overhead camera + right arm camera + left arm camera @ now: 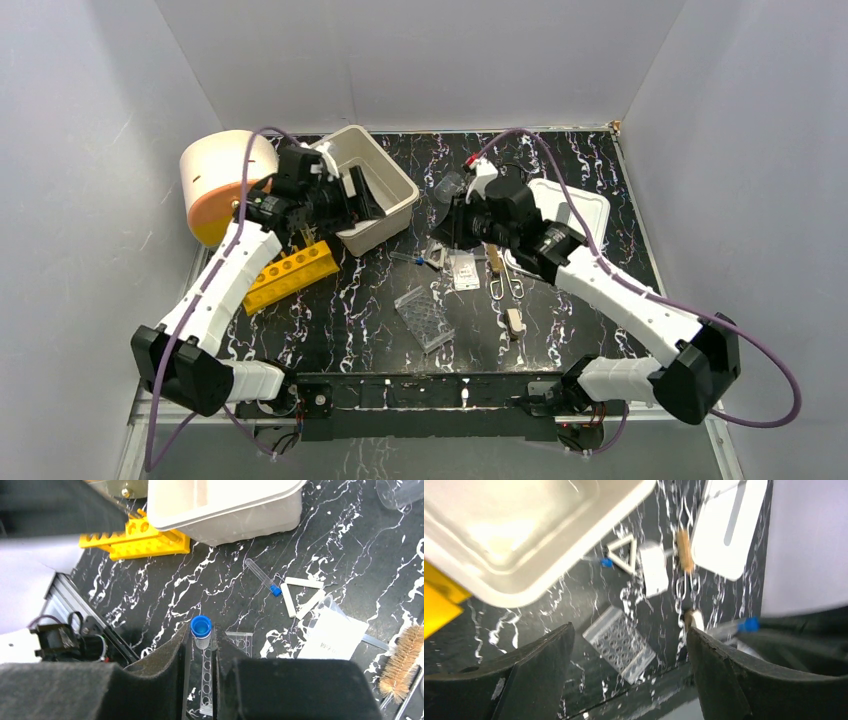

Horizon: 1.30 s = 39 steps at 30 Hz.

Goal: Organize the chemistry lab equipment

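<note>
A: Right end effector (202, 645) clamps a blue-capped tube (201, 628) above the bench (175, 580); left end effector (626, 645) stands open by the tub (524, 530).
B: Thin pinch. Swinging to the yellow rack (145, 540) beyond, just beside that tub, it may slip.

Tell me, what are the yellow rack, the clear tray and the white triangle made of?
The yellow rack looks like moulded plastic: even opaque colour, soft sheen. The clear tray is probably rigid transparent plastic; the table shows through its wells. The white triangle has matte white bars, perhaps ceramic or plastic; I can't tell which.
</note>
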Each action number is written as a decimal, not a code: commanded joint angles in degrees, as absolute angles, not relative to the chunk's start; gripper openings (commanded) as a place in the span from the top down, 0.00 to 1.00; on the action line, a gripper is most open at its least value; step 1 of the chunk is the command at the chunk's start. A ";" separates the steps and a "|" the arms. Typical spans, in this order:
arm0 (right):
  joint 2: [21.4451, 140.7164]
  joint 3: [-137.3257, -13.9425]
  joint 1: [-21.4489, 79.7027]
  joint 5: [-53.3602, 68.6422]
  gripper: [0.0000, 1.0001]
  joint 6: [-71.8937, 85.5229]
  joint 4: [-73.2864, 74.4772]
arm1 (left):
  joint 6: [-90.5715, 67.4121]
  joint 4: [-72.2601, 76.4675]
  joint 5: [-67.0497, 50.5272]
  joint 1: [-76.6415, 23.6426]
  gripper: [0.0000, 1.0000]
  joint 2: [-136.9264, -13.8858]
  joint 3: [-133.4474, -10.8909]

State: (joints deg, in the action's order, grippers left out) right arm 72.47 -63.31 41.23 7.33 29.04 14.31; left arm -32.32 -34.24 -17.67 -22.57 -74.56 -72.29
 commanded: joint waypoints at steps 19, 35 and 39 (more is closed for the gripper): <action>71.81 -52.55 67.89 -24.76 0.75 10.99 -2.42 | -37.91 -48.34 5.28 -20.18 0.19 -71.69 -94.44; 77.51 -49.10 71.45 -27.23 0.74 13.20 -9.28 | -45.30 -43.48 3.52 -20.17 0.19 -68.18 -87.28; 78.52 -48.74 71.41 -25.29 0.74 13.80 -10.35 | -45.00 -44.04 3.08 -20.18 0.19 -68.97 -87.88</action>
State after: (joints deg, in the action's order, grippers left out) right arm 77.69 -49.25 71.07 -25.93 13.06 -5.06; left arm -44.73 -43.86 3.81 -20.12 -68.86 -86.30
